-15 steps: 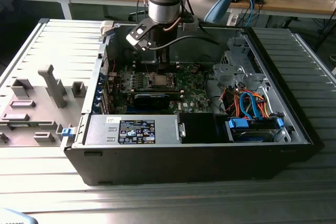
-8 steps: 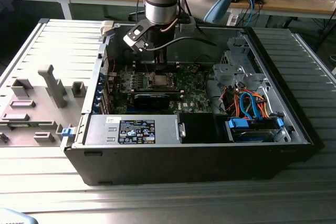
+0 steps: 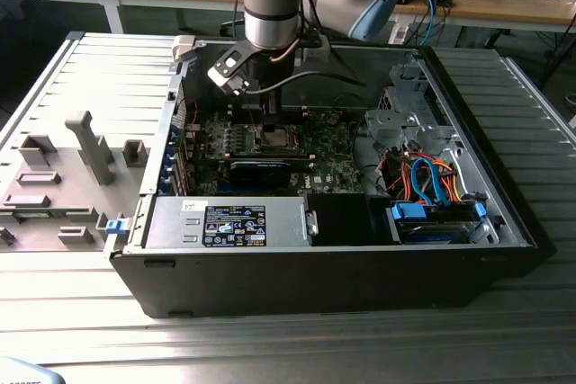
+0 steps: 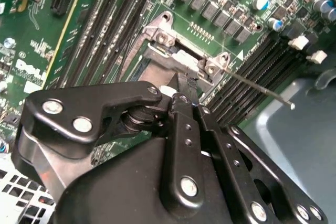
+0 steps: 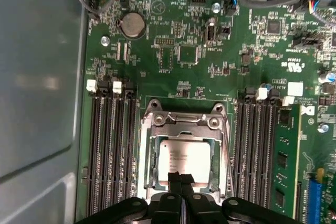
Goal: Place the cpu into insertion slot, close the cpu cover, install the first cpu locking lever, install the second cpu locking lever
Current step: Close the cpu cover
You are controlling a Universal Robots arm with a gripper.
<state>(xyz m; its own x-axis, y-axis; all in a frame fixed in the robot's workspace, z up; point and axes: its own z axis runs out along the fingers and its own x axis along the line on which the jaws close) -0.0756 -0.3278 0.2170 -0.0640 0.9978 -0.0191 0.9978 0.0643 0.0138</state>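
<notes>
In the first wrist view the cpu (image 5: 185, 158) lies flat in its socket on the green board, silver-grey top up. The cpu cover (image 5: 181, 131), a silvery frame, lies down around it. My gripper (image 5: 181, 178) is shut with nothing between its fingers, and its tips are at the edge of the cpu and cover. The second wrist view has the same shut gripper (image 4: 185, 94) down at the cover (image 4: 168, 59). A thin wire locking lever (image 4: 257, 88) sticks out free from the socket's corner. In the exterior view the gripper (image 3: 270, 123) reaches down into the open computer case.
Black memory slots (image 5: 110, 145) flank the socket on both sides. The case wall (image 5: 37, 77) runs close beside the board. A long black card (image 3: 261, 170), the power supply (image 3: 225, 222) and a drive cage with cables (image 3: 432, 182) sit nearby. A grey fixture tray (image 3: 63, 186) lies outside the case.
</notes>
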